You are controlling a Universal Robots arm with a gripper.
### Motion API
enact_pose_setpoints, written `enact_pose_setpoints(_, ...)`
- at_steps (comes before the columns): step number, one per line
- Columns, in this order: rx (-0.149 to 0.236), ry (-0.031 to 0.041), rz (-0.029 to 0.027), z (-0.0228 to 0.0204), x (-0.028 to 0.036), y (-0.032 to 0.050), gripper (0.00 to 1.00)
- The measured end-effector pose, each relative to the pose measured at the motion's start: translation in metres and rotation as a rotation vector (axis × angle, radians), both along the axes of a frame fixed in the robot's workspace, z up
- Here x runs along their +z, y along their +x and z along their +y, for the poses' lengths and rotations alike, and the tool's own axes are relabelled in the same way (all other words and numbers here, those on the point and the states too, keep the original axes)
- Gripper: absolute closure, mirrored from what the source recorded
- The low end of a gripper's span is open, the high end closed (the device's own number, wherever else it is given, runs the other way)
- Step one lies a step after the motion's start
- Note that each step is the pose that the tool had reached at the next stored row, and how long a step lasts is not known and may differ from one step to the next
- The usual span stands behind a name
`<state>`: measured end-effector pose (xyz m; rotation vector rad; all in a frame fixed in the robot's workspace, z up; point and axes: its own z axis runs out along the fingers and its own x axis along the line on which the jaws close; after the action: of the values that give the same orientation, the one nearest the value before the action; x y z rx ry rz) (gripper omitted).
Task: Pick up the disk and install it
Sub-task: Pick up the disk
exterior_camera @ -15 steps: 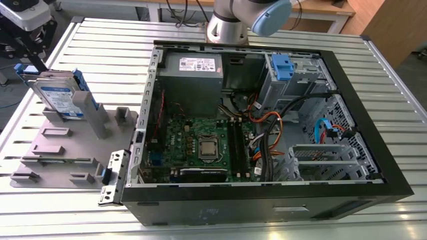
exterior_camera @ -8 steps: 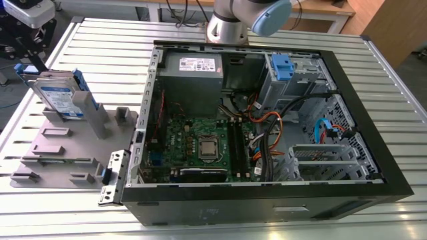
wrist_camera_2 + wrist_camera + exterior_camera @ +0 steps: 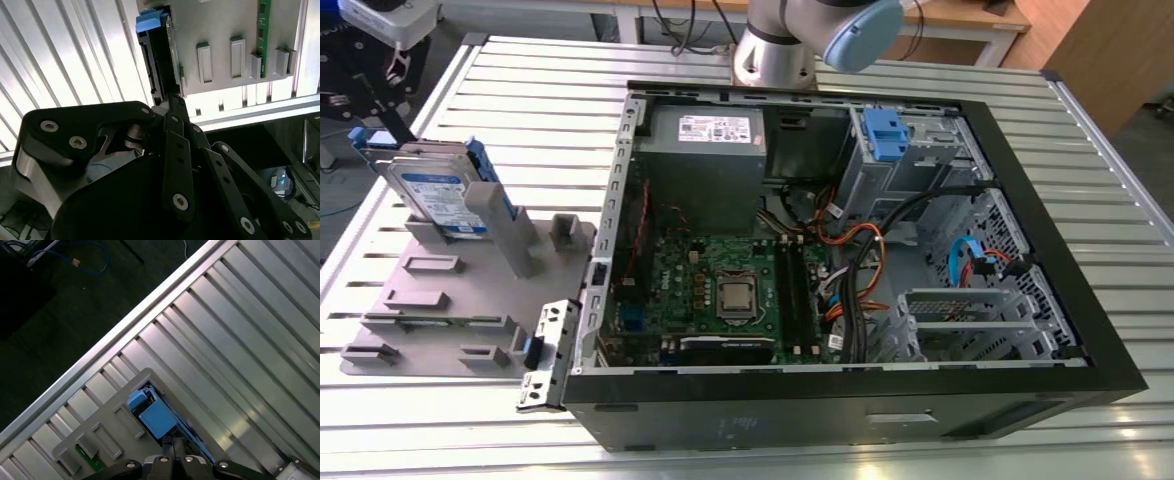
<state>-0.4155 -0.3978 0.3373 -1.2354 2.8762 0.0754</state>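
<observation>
Silver metal framed in blue plastic, the disk (image 3: pixel 438 192) stands on edge in a grey holder plate (image 3: pixel 454 300) on the ribbed metal surface (image 3: pixel 534 90), outside the open computer case (image 3: pixel 1067 300). In both wrist views the end effector (image 3: pixel 172 102) (image 3: pixel 172 442) sits right at the disk (image 3: pixel 160 55) (image 3: pixel 156 419), its tips at one end of the drive's narrow edge. The blue carrier tab lies just beyond the tips, further along the same edge. The black fingers (image 3: pixel 176 150) are drawn together with no gap between their tips, and they do not wrap the drive's thickness. Whether the tips actually touch the disk cannot be told. The holder plate (image 3: pixel 220 30) (image 3: pixel 115 405) spreads out past the tips on both sides of the disk, with its raised grey blocks and a green strip of circuit board (image 3: pixel 263 30) lying a little to one side of the end effector. In the exterior view the arm (image 3: pixel 787 45) rises behind the case. The case's grey power supply (image 3: pixel 707 140) and a second blue carrier (image 3: pixel 883 135) lie well apart from the disk.
</observation>
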Motion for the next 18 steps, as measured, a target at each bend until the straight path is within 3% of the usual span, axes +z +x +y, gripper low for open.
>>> enact_pose_setpoints(18,0.273,0.0004,-0.0001,0.0000,-0.0004,0.0000,0.89)
